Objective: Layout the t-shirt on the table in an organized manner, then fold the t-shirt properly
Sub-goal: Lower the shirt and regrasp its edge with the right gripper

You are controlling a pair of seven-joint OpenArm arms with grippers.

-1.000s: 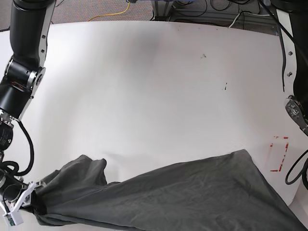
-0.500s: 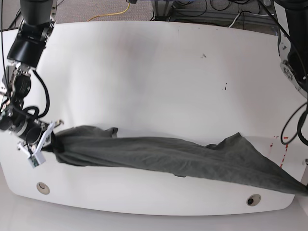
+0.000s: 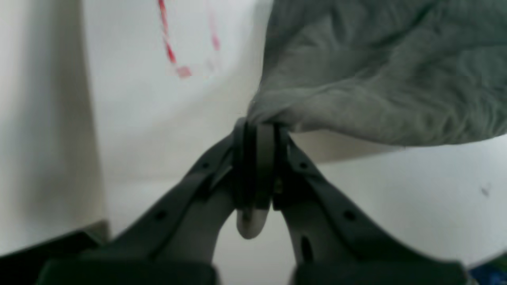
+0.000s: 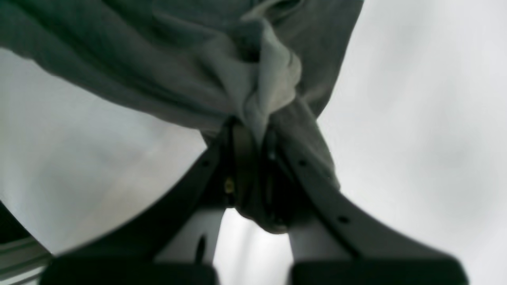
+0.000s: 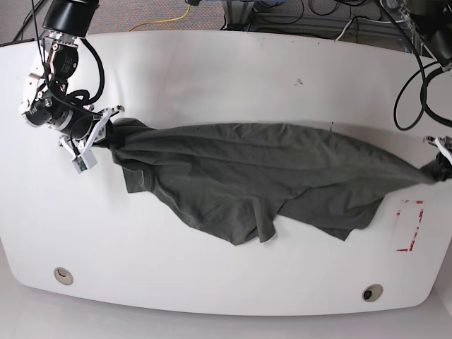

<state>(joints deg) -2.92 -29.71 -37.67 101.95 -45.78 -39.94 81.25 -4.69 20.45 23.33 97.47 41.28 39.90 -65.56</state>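
1. Stretched across the middle of the glossy white curved-edged tabletop (image 5: 212, 85): one dark charcoal, grey-green, short-sleeved cloth t-shirt (image 5: 261, 169), strung between two grips, upper edge taut, lower part sagging in loose folds onto the surface; near the red tape rectangle (image 5: 409, 224) at the right of the base view.
2. Left end effector (image 3: 257, 130): pinched tight, a small tuft of the shirt's edge caught between the tips; seen at the far right edge in the base view (image 5: 439, 166).
3. Right end effector (image 4: 249, 130): likewise clamped hard on a thicker bunch of fabric, some spilling down over one finger; at the left of the base view (image 5: 99, 134).
4. Handling, as a judgement: soft, light, limp; no stiffness at all, so drapes and wrinkles wherever unsupported; not fragile; probably slides easily on the shiny top, handy for dragging flat but prone to creeping during folds.
5. Where to hold, as a judgement: opposite corners or seam points such as shoulders or hem ends, pinched thinly through a single edge; the bunched grip on the right side likely traps several layers and will want regripping for a clean spread.
6. Count: one t-shirt; one tabletop; two end effectors, both gripping; two round grommet holes (image 5: 63, 275) along the near edge; one red tape rectangle.
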